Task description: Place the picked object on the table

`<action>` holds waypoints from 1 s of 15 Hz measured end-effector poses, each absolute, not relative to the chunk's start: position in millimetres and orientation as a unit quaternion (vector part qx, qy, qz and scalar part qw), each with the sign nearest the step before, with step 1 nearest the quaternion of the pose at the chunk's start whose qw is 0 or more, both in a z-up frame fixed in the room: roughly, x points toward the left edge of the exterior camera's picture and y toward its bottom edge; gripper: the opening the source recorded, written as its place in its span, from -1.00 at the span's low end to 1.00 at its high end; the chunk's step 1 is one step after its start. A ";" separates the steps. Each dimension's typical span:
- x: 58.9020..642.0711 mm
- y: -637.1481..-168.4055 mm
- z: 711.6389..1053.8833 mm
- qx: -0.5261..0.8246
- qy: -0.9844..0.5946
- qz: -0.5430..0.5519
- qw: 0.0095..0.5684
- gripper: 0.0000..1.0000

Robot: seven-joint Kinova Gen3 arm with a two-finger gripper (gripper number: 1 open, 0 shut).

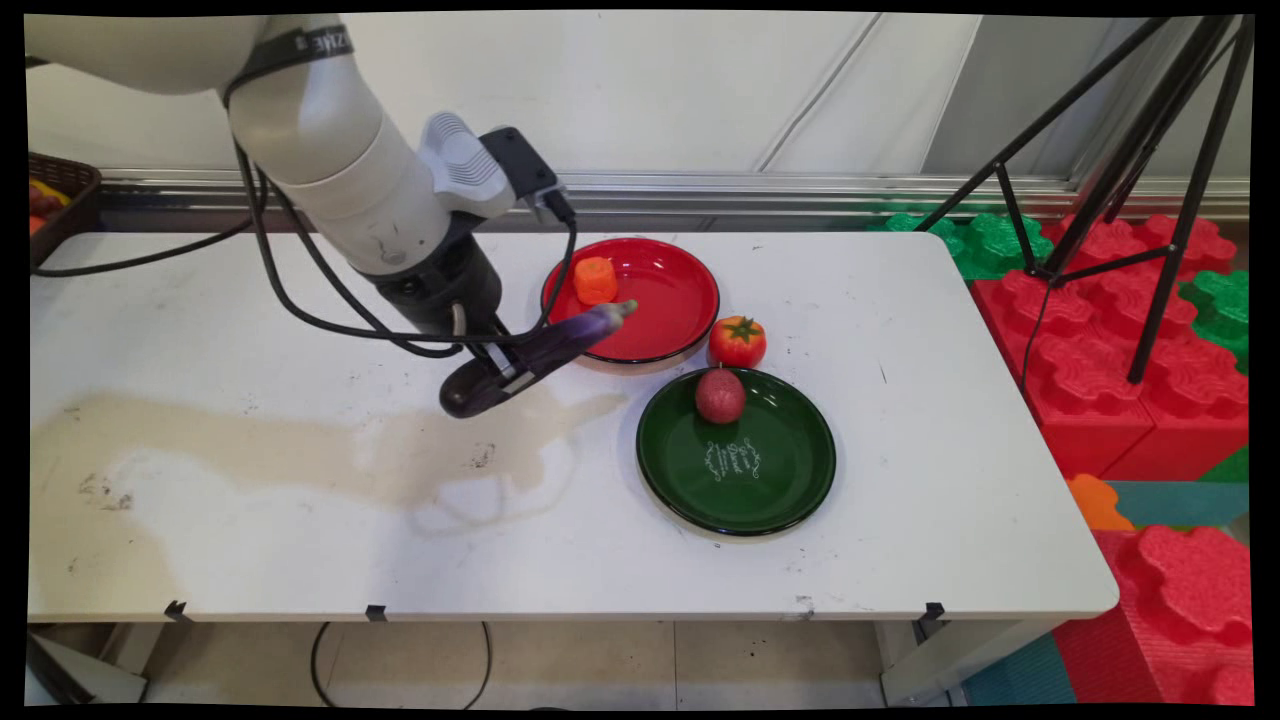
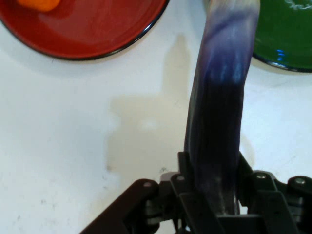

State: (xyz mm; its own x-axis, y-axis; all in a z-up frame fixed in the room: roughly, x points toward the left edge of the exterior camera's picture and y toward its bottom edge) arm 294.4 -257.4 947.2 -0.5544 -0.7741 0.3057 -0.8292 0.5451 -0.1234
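Observation:
My gripper [image 1: 507,372] is shut on a purple eggplant [image 1: 545,352] and holds it above the table, left of the two plates. The eggplant's green-tipped end points toward the red plate [image 1: 672,300], which carries an orange carrot piece [image 1: 596,280]. In the hand view the eggplant [image 2: 222,117] runs up from between my fingers [image 2: 186,192], with the red plate [image 2: 97,34] at upper left and the green plate [image 2: 287,39] at upper right. A dark red round fruit [image 1: 720,395] lies on the green plate [image 1: 760,480]. A tomato [image 1: 738,341] stands on the table between the plates.
The white table [image 1: 900,400] has my arm's brownish shadow [image 1: 300,440] under and left of my hand. A dark basket [image 1: 60,200] sits at the far left edge. Red and green foam blocks [image 1: 1100,340] and a black tripod [image 1: 1150,180] stand to the right, off the table.

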 end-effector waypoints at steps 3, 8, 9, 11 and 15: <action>296.6 -258.7 935.1 0.485 -0.859 0.131 0.097 -1.00; 294.2 -272.1 905.6 0.514 -0.843 0.136 0.079 -1.00; 294.6 -274.6 899.4 0.519 -0.841 0.135 0.075 -1.00; 294.8 -278.7 890.2 0.524 -0.839 0.133 0.070 -1.00; 296.9 -287.3 869.7 0.531 -0.836 0.126 0.059 -1.00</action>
State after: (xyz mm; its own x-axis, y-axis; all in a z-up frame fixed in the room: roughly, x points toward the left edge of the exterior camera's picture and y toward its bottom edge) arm 296.9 -287.3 869.7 -0.4288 -0.8729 0.2327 -0.9027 0.4038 -0.1487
